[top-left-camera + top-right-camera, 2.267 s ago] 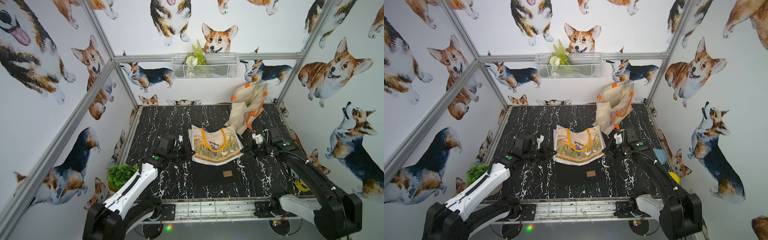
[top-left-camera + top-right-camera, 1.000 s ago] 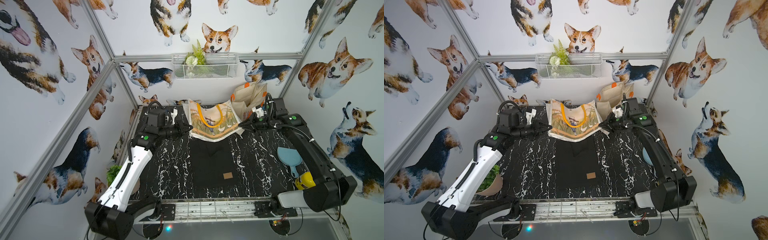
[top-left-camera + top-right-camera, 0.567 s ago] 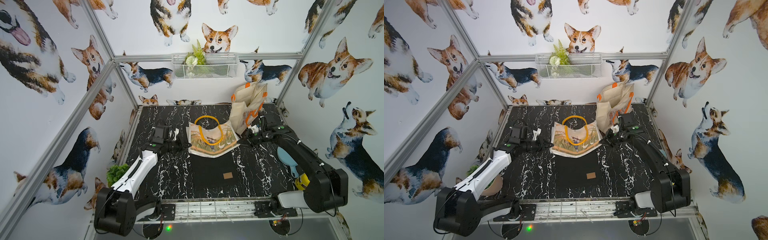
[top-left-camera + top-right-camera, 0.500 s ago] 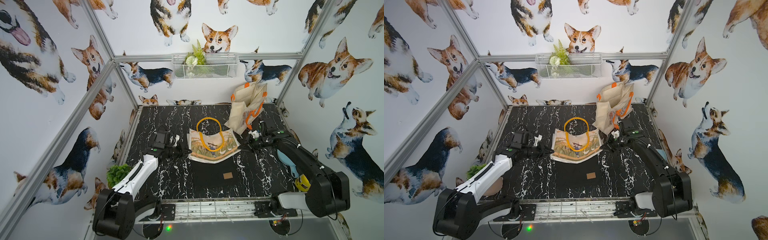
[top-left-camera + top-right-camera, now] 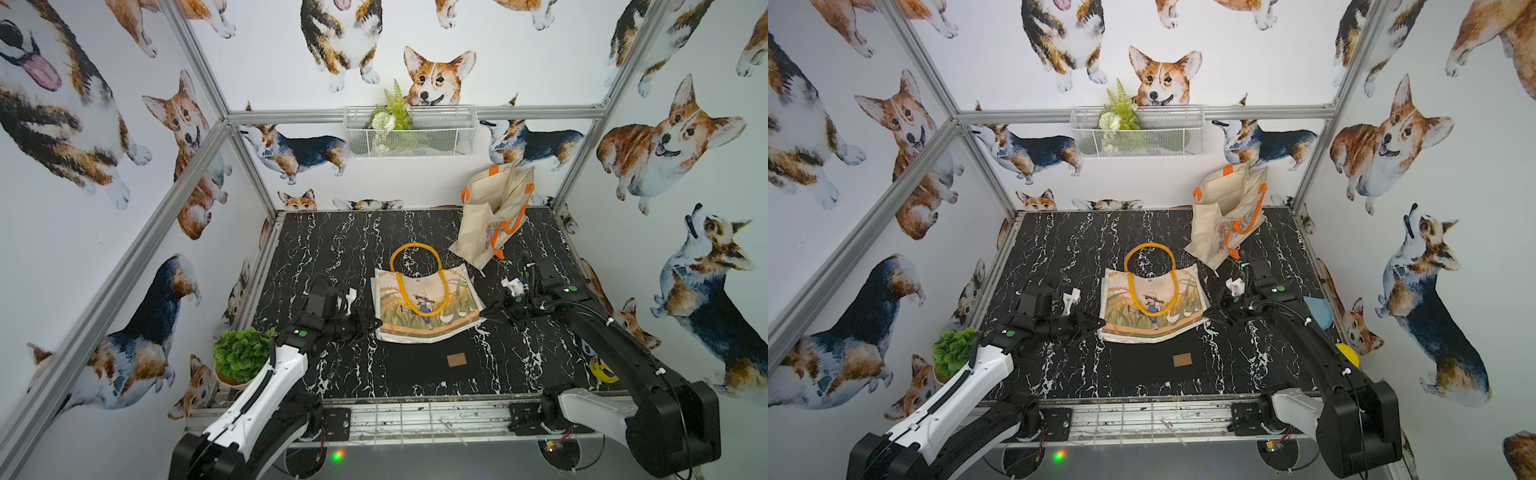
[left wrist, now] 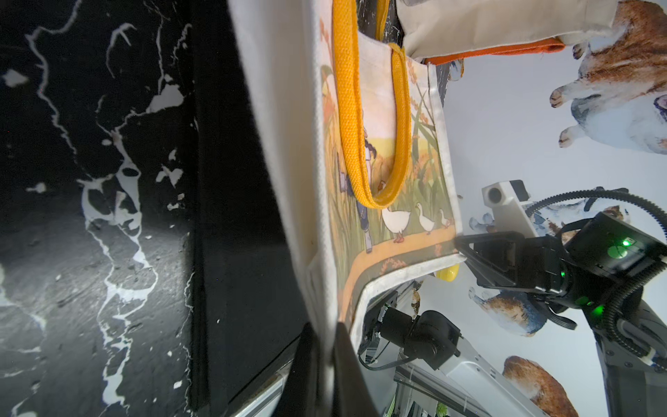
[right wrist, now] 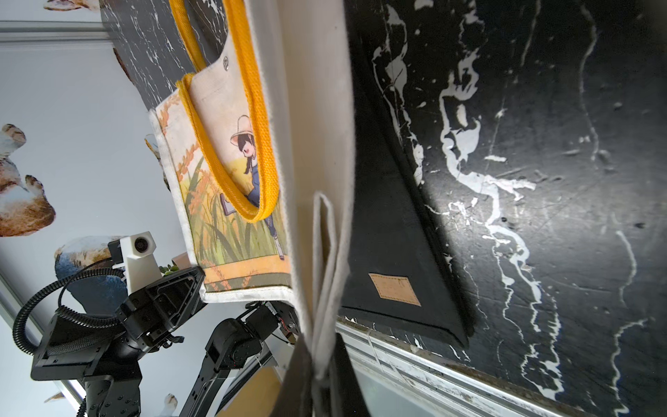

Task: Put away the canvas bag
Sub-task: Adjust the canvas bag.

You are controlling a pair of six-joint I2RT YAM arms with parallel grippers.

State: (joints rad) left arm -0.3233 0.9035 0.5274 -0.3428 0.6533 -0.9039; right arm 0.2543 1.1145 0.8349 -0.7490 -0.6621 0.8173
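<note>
The left fingers (image 5: 363, 326) and right fingers (image 5: 494, 311) are clamping lower corners of the canvas bag (image 5: 415, 328) mid-frame. Probably spreading it flat; next move is calling for synchronized folding.

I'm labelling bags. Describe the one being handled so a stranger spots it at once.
At the middle of the black marble table, the bag is stretched between the left gripper and right gripper. Unlike the upright bag behind, with orange handles, it has yellow handles and a girl with geese printed.
</note>
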